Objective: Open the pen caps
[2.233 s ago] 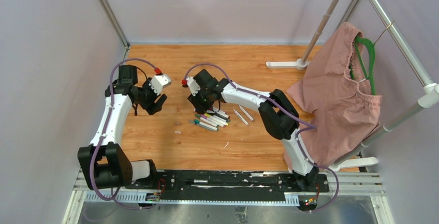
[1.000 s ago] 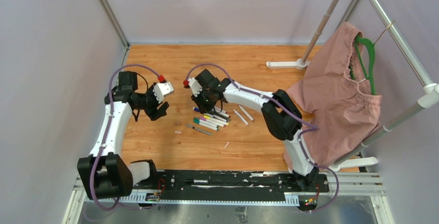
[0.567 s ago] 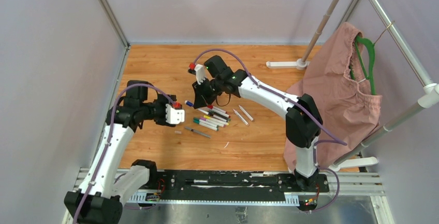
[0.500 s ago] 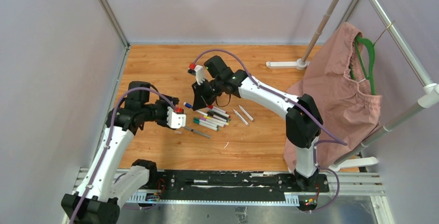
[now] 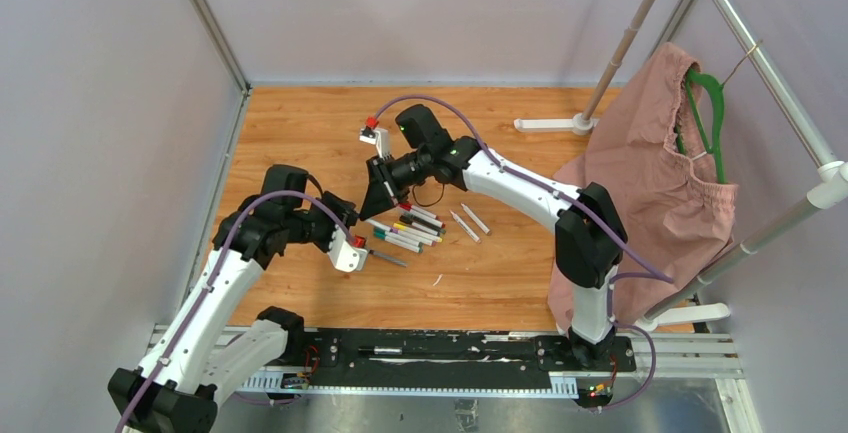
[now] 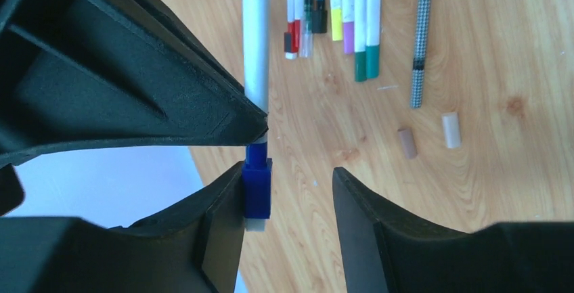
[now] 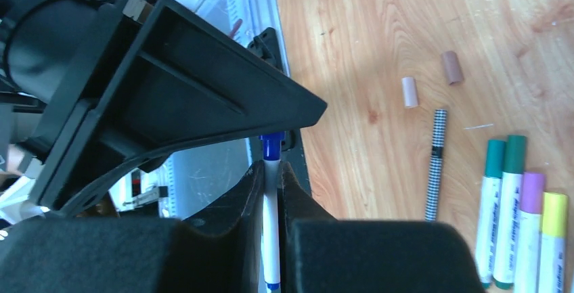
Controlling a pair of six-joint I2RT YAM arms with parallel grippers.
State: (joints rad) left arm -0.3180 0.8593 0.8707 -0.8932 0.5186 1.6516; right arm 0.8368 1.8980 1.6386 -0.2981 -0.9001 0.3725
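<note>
while right tool [image 7: 272, 171] pinches the pen [image 7: 271, 252], blue cap [image 6: 257, 188] sits inside spread left tool [image 6: 284, 185].

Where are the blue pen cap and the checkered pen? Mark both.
blue pen cap [image 6: 257, 188], left wrist view, cap's middle.
checkered pen [image 6: 421, 29], left wrist view, mid-barrel.

blue cap [image 6: 257, 188] on pen [image 6: 256, 36] end; brown cap [image 6: 406, 143], beige cap [image 6: 451, 130] loose
</note>
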